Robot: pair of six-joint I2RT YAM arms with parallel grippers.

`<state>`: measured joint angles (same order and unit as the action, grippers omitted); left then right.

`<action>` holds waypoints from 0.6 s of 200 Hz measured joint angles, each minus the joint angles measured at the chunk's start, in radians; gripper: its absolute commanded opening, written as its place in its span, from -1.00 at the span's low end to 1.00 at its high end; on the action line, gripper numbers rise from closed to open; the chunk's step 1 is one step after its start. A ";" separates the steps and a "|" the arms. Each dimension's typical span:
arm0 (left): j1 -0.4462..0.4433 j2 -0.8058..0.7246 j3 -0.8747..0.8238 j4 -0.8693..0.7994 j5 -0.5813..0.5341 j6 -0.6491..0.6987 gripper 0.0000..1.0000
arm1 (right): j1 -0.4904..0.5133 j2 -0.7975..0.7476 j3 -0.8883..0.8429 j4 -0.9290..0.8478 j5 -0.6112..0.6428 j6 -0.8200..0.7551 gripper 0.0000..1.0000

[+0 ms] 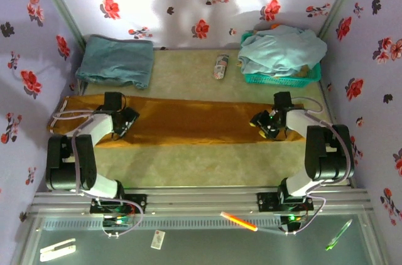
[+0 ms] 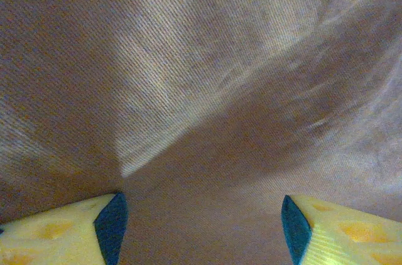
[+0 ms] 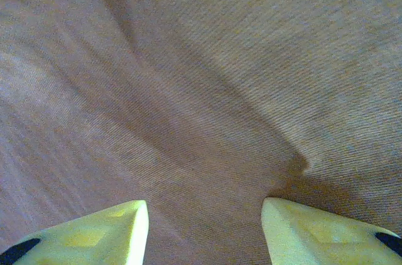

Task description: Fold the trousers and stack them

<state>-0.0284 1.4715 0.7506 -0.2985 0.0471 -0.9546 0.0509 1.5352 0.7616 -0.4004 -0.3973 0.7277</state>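
I'm seeing my left pincer [image 1: 125, 120] and right pincer [image 1: 262, 122] both sitting released over the trousers [image 1: 188, 122] lying along the bench [image 1: 188, 166].

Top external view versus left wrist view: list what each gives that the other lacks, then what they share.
Top external gives the layout: the trousers lying as a long band across the table, the left claw at one end and the right claw at the other, with a folded teal garment and a green basket of pale blue cloth behind. Left wrist gives the detail: open yellow fingers with blue pads, close over twill weave crossed by a crease. Both share the mustard trousers and the left claw.
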 measured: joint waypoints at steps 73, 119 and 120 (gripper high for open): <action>-0.038 0.002 0.065 -0.056 0.067 0.046 0.38 | -0.332 -0.039 0.383 -0.326 0.255 -0.106 0.53; -0.044 0.001 0.072 -0.073 0.108 0.064 0.39 | -0.470 0.248 0.536 -0.388 0.279 -0.171 0.63; -0.044 0.001 0.073 -0.074 0.109 0.064 0.39 | -0.470 0.253 0.542 -0.390 0.281 -0.172 0.63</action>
<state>-0.0723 1.4723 0.8234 -0.3721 0.1562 -0.8902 -0.4194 1.7885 1.3033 -0.7906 -0.1165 0.5556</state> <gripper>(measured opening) 0.694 0.822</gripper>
